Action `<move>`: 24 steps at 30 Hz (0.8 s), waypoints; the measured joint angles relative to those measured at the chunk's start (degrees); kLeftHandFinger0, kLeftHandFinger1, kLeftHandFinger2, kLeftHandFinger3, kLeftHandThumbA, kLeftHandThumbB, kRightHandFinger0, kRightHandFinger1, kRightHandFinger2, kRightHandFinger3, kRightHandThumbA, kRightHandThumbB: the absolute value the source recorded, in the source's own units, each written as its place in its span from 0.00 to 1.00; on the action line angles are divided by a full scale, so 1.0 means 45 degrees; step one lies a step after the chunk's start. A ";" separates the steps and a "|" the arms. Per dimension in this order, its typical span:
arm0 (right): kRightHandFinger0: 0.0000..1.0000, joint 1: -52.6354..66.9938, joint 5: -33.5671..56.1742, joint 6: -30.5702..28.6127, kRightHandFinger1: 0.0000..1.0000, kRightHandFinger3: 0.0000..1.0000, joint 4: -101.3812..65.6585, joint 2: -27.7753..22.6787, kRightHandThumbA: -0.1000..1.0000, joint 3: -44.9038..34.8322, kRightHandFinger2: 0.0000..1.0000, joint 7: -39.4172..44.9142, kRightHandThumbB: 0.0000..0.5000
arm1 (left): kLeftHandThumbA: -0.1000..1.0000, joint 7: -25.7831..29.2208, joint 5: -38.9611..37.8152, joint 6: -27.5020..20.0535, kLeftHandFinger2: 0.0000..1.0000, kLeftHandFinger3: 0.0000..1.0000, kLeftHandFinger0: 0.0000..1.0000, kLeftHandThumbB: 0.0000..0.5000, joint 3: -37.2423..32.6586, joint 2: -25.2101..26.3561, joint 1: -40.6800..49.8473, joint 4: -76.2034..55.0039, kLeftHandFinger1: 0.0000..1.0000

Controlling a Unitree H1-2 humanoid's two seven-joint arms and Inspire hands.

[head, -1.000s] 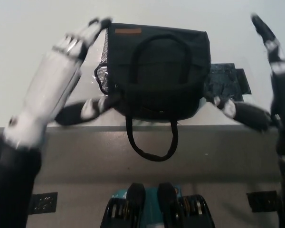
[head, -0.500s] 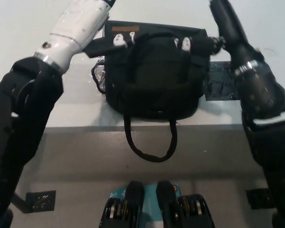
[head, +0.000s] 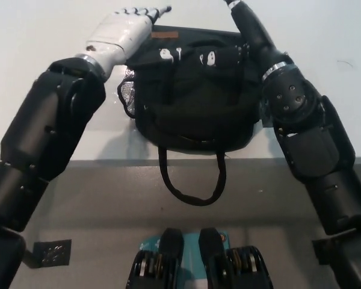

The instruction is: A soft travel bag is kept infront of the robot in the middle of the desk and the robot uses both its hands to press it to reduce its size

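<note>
The black soft travel bag [head: 192,96] lies at the middle of the white desk [head: 24,36], near its front edge. Its carry strap [head: 192,191] hangs in a loop over that edge. My white left hand [head: 129,30] is moving above the bag's far left corner, fingers stretched flat past the far edge and thumb over the bag's top. My black right hand [head: 246,27] mirrors it above the far right corner, its thumb also over the top. Both hands are open and not yet pressing on the bag between them. The bag's top keeps its shape between them.
A mesh pocket [head: 127,96] sticks out of the bag's left side. A sliver of a dark patterned sheet [head: 265,111] shows under my right forearm. The desk's front edge [head: 78,160] runs just below the bag, with grey floor beyond it.
Both arms have swung forward and inward, from flanking the bag's near sides to its far corners. The thumbs are now over the bag, and its shape is unchanged.
</note>
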 measured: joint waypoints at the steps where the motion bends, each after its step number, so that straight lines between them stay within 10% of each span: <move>1: 1.00 -0.0068 -0.0001 -0.0001 1.00 1.00 0.0188 0.0000 1.00 0.0013 1.00 -0.0023 0.33 | 1.00 -0.0003 0.0021 0.0023 1.00 1.00 1.00 0.70 -0.0065 -0.0039 -0.0079 0.0165 1.00; 21: 1.00 -0.1325 -0.0298 -0.0427 1.00 1.00 0.3404 -0.0061 1.00 0.1295 1.00 -0.0601 0.26 | 1.00 -0.0077 0.0392 0.0833 1.00 1.00 1.00 0.73 -0.0915 -0.0459 -0.1214 0.3085 1.00; 24: 1.00 -0.1341 -0.0471 -0.0459 1.00 1.00 0.3731 -0.0051 1.00 0.1681 1.00 -0.0706 0.37 | 1.00 -0.0051 0.0387 0.0833 1.00 1.00 1.00 0.71 -0.0916 -0.0459 -0.1214 0.3348 1.00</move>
